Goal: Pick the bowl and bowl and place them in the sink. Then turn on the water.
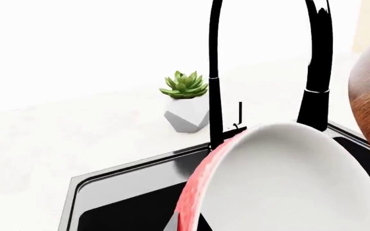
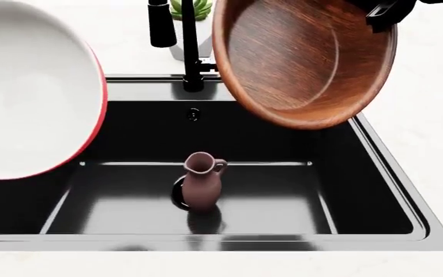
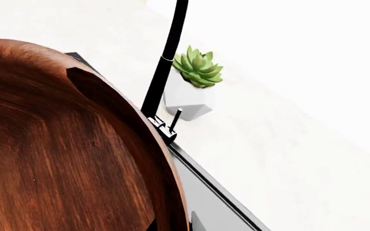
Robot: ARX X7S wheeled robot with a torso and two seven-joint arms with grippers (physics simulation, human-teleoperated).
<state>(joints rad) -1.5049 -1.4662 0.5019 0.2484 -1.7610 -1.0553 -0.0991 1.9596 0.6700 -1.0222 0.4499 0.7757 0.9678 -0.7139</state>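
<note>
Currently both bowls are hanging tilted over the sink [image 2: 383, 173]: red bowl [image 2: 29, 86] at left, wood bowl [image 2: 302, 60] at right near the tap [image 2: 187, 46]. Right gripper [image 2: 387, 12] is gripping the wood bowl's rim; left jaws are gripping the red bowl's rim. Judging: lowering each into the basin before releasing, avoiding the pitcher [image 2: 201, 183] and tap.

red/white bowl [image 2: 29, 92] & wood bowl [image 2: 302, 57] tilted above blk sink [image 2: 375, 173]
</note>
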